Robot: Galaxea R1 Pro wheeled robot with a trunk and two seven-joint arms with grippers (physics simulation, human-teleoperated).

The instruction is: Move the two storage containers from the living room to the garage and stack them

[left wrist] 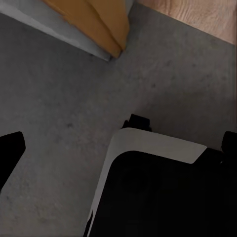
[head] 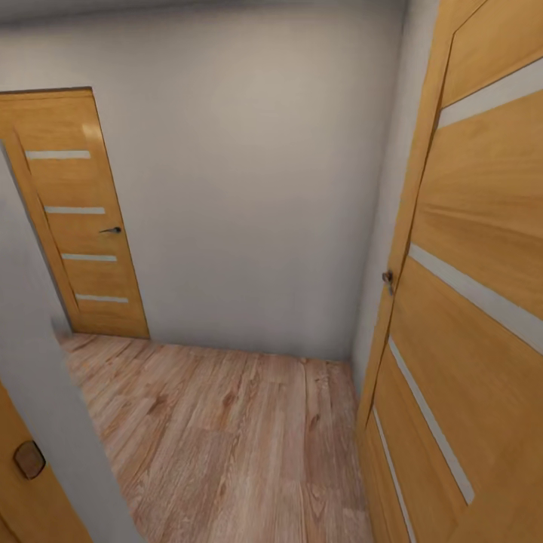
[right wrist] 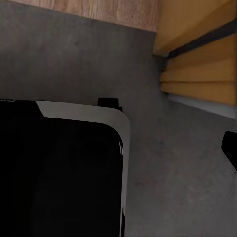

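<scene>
The robot's black base sits on dark grey floor beside a wooden door.

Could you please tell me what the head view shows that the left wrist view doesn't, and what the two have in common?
Head view alone: a plain white wall, a closed wooden door with pale stripes and a dark handle at the far left, and a second striped door close on the right.

Left wrist view alone: a dark grey floor, the robot's black-and-white base, and a dark end effector finger at the frame's edge.

Shared: light wood plank flooring and orange-brown door woodwork.
</scene>
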